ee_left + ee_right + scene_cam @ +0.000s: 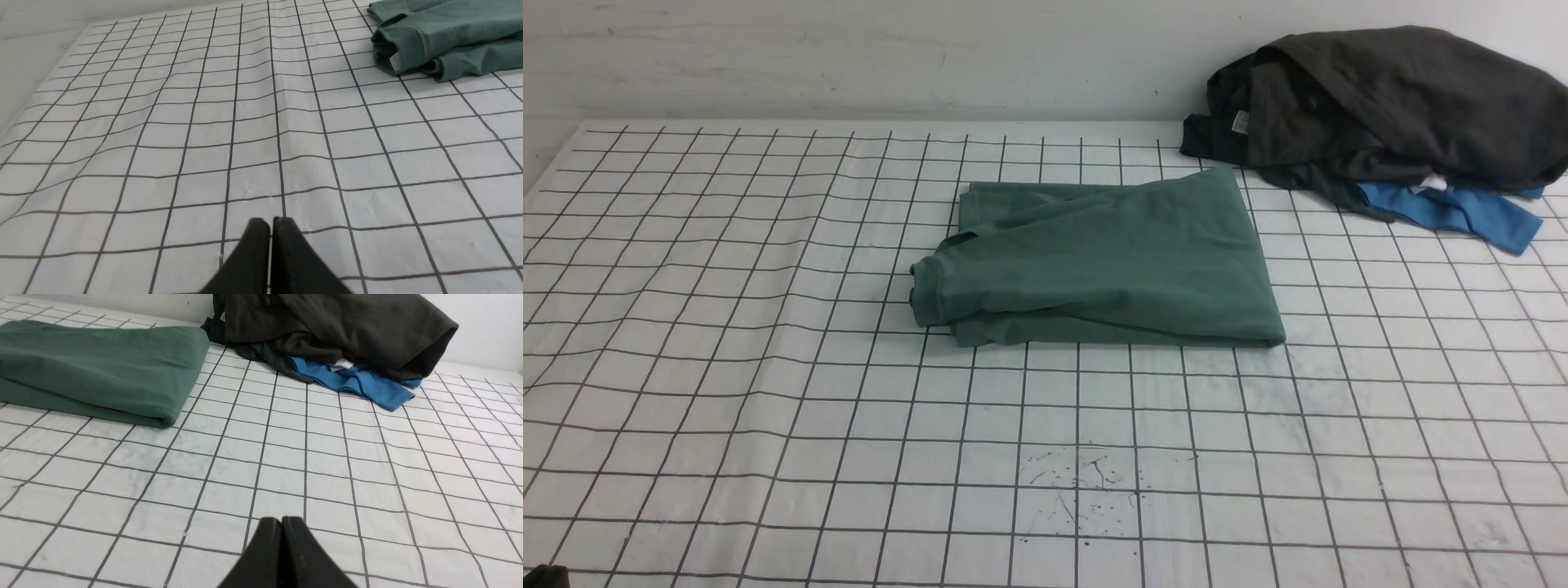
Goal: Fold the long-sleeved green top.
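The green long-sleeved top [1098,261] lies folded into a compact rectangle in the middle of the gridded table, its collar edge at the left end. It shows too in the left wrist view [445,36], with a white label at its fold, and in the right wrist view [94,367]. My left gripper [270,222] is shut and empty, low over bare cloth well short of the top. My right gripper [282,520] is shut and empty too, over bare cloth apart from the top. Neither gripper shows in the front view.
A heap of dark grey garments [1388,106] with a bright blue garment [1454,208] under it sits at the back right corner, close to the top's far right corner. The white gridded cloth [768,367] is wrinkled on the left. Ink specks [1086,482] mark the front middle.
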